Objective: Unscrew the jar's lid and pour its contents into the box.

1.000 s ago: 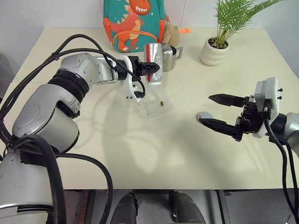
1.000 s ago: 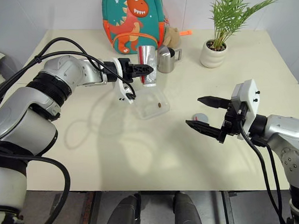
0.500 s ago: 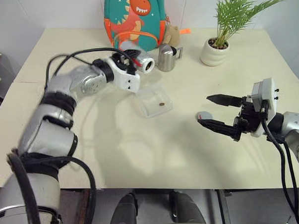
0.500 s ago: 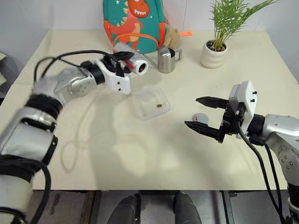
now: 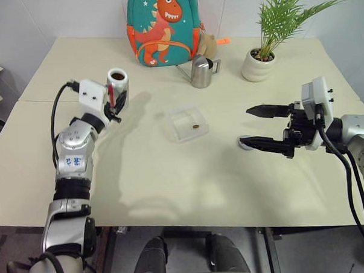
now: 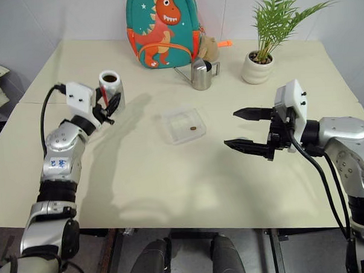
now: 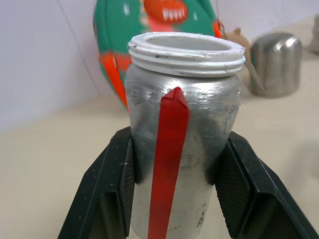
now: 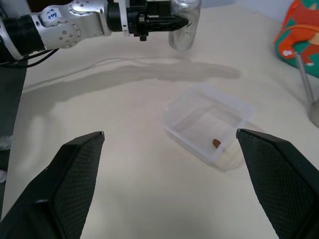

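Observation:
The jar [image 5: 118, 80], silvery with a red stripe, is upright and lidless at the table's left, and my left gripper [image 5: 115, 101] is shut on its body. In the left wrist view its black fingers [image 7: 112, 184] clamp both sides of the jar [image 7: 182, 114]. The jar is held above the table. The clear box [image 5: 182, 123] sits mid-table with the contents, a small brown piece [image 5: 195, 127], inside. The grey lid [image 5: 246, 141] lies on the table at the right, just under the lower finger of my right gripper [image 5: 248, 127]. That gripper is open and empty.
A dinosaur backpack [image 5: 162, 25], a steel pitcher [image 5: 200, 71] and a potted plant [image 5: 256, 65] stand along the back of the table. The table's front edge [image 5: 185, 218] runs close below both arms.
My left arm swung the jar from its tipped pose over the box back to the table's left and turned it upright. The right gripper rose slightly and stayed open.

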